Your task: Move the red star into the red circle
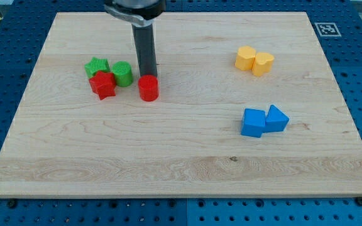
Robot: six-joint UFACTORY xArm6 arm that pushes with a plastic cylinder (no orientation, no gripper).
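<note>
The red star (103,85) lies at the board's left, touching a green star (96,66) above it and a green round block (122,74) at its upper right. The red round block (148,88) stands a short way to the right of the red star, apart from it. My tip (148,76) is right behind the red round block, at its top edge, to the right of the green round block.
Two yellow blocks (254,61) sit together at the upper right. A blue cube (253,122) and a blue wedge-like block (276,118) touch at the right. The wooden board (181,169) rests on a blue pegboard table.
</note>
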